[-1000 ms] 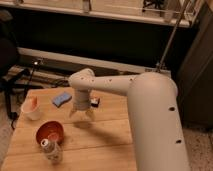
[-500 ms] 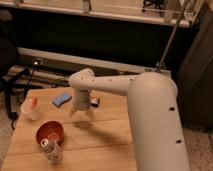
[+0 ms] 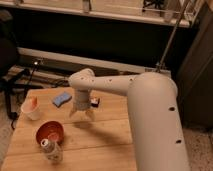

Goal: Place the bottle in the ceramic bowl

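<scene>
The clear plastic bottle (image 3: 51, 150) with a white cap stands upright on the wooden table (image 3: 100, 145), just in front of the red-orange ceramic bowl (image 3: 49, 132) at the table's front left. My gripper (image 3: 81, 115) hangs from the white arm over the middle of the table, right of and behind the bowl, with its two fingers pointing down and spread apart. It holds nothing. The bottle touches or nearly touches the bowl's near rim.
A white cup (image 3: 31, 108) with orange content stands at the table's left edge. A blue sponge (image 3: 62, 99) lies behind the gripper, and a small dark object (image 3: 94, 102) sits beside the arm. My white arm's bulk (image 3: 150, 120) covers the table's right side.
</scene>
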{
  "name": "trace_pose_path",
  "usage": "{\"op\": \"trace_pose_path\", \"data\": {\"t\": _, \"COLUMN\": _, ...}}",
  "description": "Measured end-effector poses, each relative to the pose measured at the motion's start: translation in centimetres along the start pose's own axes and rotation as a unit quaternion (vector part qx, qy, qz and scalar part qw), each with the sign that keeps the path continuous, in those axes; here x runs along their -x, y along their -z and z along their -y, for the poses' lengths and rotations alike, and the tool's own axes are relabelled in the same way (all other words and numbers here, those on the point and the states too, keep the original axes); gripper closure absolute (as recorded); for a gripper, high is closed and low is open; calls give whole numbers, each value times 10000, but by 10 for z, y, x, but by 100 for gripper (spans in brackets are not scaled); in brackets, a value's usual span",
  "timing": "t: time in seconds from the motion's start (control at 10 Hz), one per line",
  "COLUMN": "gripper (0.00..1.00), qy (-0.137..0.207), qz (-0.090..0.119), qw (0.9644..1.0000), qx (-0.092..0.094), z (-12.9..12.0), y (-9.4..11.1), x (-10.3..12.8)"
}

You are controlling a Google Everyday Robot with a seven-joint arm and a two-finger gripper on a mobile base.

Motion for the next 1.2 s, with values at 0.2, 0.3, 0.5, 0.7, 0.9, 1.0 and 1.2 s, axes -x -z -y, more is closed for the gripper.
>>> {"op": "trace_pose_path", "data": {"t": 0.2, "gripper": 20, "qy": 0, "qz": 1, "qw": 10000, "qx": 0, "z": 0, "y": 0, "x": 0}}
{"op": "trace_pose_path", "data": {"t": 0.3, "gripper": 20, "qy": -1, "qz": 7, "qw": 10000, "qx": 2, "z": 0, "y": -1, "x": 0}}
{"op": "trace_pose_path", "data": {"t": 0.5, "gripper": 20, "qy": 14, "qz": 63, "qw": 10000, "qx": -50, "z": 3, "y": 1, "x": 3}}
{"op": "trace_pose_path", "data": {"t": 0.7, "gripper": 20, "qy": 322, "qz": 452, "qw": 9968, "qx": -578, "z": 29, "y": 25, "x": 31}}
{"op": "trace_pose_path", "data": {"t": 0.9, "gripper": 20, "qy": 679, "qz": 777, "qw": 9903, "qx": -930, "z": 47, "y": 49, "x": 59}}
{"op": "trace_pose_path", "data": {"t": 1.0, "gripper": 20, "qy": 934, "qz": 949, "qw": 9864, "qx": -962, "z": 52, "y": 61, "x": 81}}
{"op": "trace_pose_path", "data": {"t": 1.2, "gripper": 20, "qy": 1331, "qz": 1064, "qw": 9838, "qx": -554, "z": 56, "y": 56, "x": 114}}
